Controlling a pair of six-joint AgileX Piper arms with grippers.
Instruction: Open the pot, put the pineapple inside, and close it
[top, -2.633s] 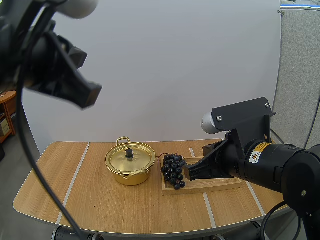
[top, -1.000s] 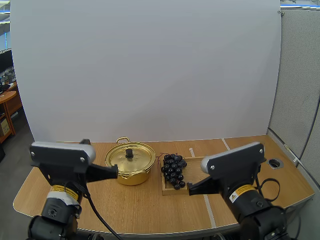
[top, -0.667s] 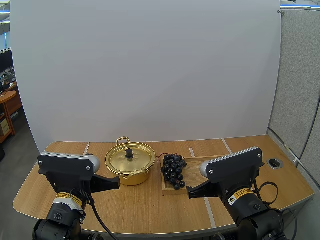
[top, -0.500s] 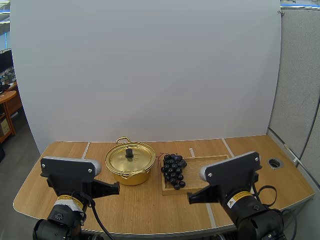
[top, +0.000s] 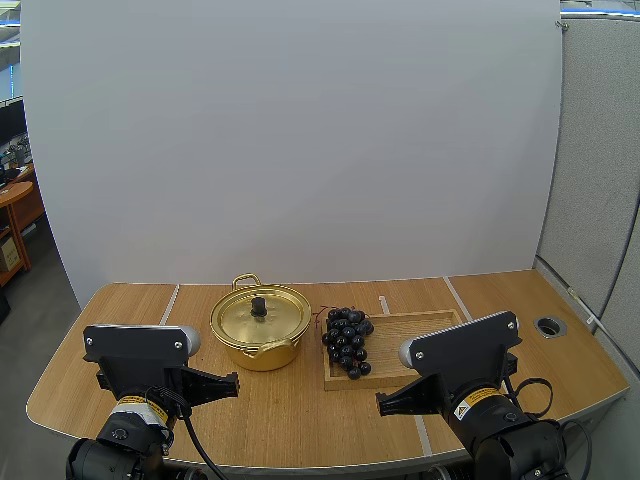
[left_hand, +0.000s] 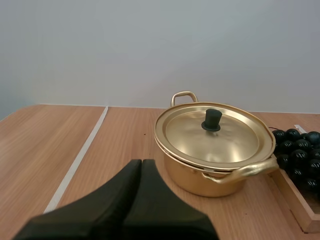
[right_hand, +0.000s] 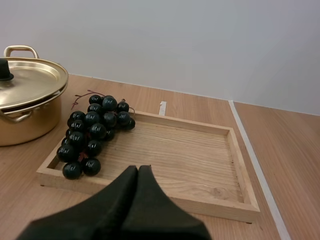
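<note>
Where it stands on the light wooden table (top: 280, 410), the shiny gold metal pot (left_hand: 215, 172) is closed. Its gold lid (left_hand: 215, 132) is seated flat, with the small black knob (left_hand: 211, 120) upright at centre. The pot lies ahead of the left gripper (left_hand: 141, 162) and a little to its right, near the tips but apart from them. Left jaws: pressed together into one dark wedge, nothing between them.

The fruit on hand is a bunch of dark purple-black grapes (right_hand: 95, 131). It lies ahead and to the left of the right gripper (right_hand: 138, 169), at the end of the shallow rectangular wooden tray (right_hand: 200, 165) nearest the pot. A thin reddish stem (right_hand: 82, 96) pokes from the bunch toward the pot. The tray's near rim sits just ahead of the right tips, and plain wood grain shows beyond the bunch. Right jaws: likewise flat against each other, gripping nothing.

Pot and tray stand side by side, close but not touching.
</note>
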